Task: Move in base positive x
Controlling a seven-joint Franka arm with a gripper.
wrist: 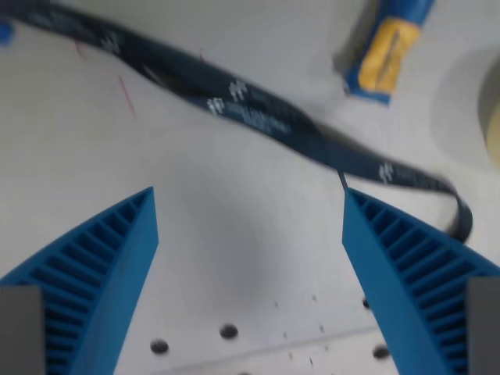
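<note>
End effector (250, 205): two blue ribbed fingers (101, 273), one entering from the lower corner at the wrist view's left, the other from the lower corner at the wrist view's right; tips stand wide apart, with bare surface between them and nothing held. Grey blocks sit at the base of each finger at the bottom edges. Desk (234, 234): pale, off-white, matte; a few faint red marks near the upper part at the wrist view's left; several small dark holes (228, 332) in a row near the bottom edge, between the fingers, with tiny specks around them. Lanyard (250, 109): dark navy strap with repeated white printed logos, lying flat on the desk, running diagonally from the upper corner at the wrist view's left down toward the wrist view's right, where it loops back just above the finger on that side; it passes beyond the fingertips, and whether it touches that finger's tip cannot be told. Packet (388, 51): blue and yellow, blurred, lying on the desk near the top edge toward the wrist view's right, apart from the lanyard. Pale rounded object (492, 109): cut off by the edge at the wrist view's right, too blurred to identify. Small blue scrap (5, 31): at the far edge, wrist view's left, near the lanyard's upper end.
</note>
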